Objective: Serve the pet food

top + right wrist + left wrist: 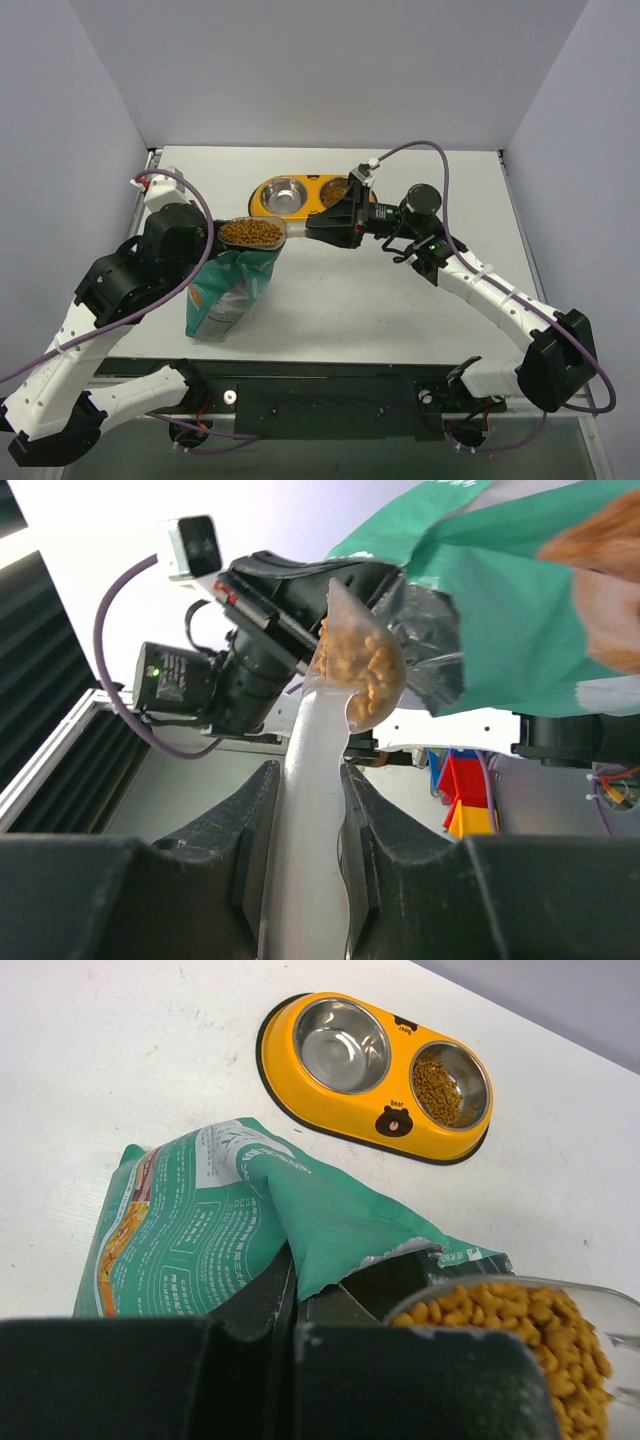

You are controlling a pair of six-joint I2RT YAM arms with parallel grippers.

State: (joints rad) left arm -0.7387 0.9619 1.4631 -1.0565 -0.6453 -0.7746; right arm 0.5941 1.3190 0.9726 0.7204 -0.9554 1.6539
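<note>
Brown pet food kibble (251,232) fills a clear plastic scoop (320,735) gripped by right end effector (320,228); left end effector (292,1335) clamps teal printed bag (228,290).

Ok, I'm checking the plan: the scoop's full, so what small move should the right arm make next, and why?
Probably carry the scoop level toward the empty bowl of the feeder. The right gripper holds it, it is heaped with kibble above the bag, and only the other bowl has food.
</note>
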